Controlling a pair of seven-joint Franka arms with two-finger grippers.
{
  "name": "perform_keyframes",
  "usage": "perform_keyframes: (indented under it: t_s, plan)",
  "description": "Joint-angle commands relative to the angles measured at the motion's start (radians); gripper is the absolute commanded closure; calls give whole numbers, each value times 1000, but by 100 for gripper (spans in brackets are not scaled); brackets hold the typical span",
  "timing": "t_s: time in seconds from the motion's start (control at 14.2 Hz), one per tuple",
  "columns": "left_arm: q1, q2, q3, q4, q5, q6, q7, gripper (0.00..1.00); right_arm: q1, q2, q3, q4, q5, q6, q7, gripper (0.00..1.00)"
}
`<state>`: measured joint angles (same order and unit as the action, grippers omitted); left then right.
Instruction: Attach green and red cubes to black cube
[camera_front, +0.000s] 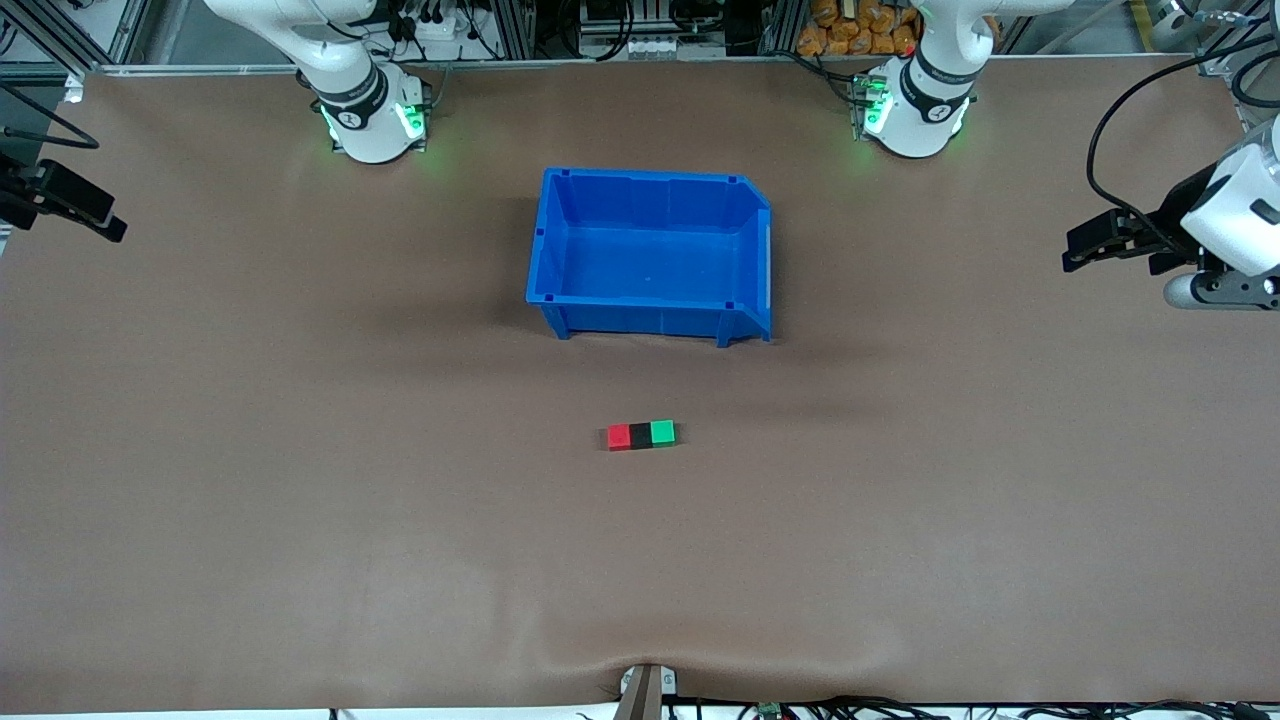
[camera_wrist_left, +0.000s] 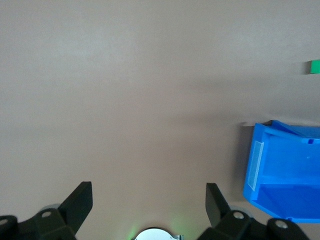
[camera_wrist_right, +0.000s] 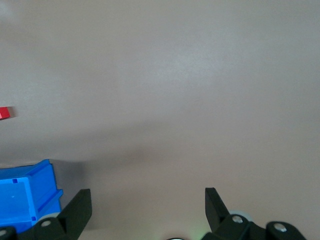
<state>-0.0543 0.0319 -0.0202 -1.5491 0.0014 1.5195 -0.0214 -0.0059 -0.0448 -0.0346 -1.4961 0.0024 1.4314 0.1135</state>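
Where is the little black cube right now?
In the front view, the black cube sits on the table, touching the red cube and the green cube on either side, nearer the camera than the blue bin.

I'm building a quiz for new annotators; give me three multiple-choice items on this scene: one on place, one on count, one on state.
1. Where does the black cube lie?
A. in the blue bin
B. between the red cube and the green cube
C. on the green cube

2. How many cubes form the row?
A. two
B. three
C. four

3. How do both grippers stand?
A. open, holding nothing
B. shut on cubes
C. inside the bin

Answers: 1 B, red cube and green cube flank it, nearer the camera than the blue bin. 2 B, three colours touch. 3 A, left gripper and right gripper show spread fingers over bare table.
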Motion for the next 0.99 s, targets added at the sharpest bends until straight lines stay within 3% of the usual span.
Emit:
perform_keyframes:
  t_s: [0.0, 0.92]
  plan:
    - [-6, 5, 3, 49, -12, -41, 14, 0, 4, 11, -1, 25, 19, -5, -6, 0]
    - [-10, -4, -29, 69, 46, -102, 18, 0, 24, 8, -2, 25, -1, -2, -52, 0]
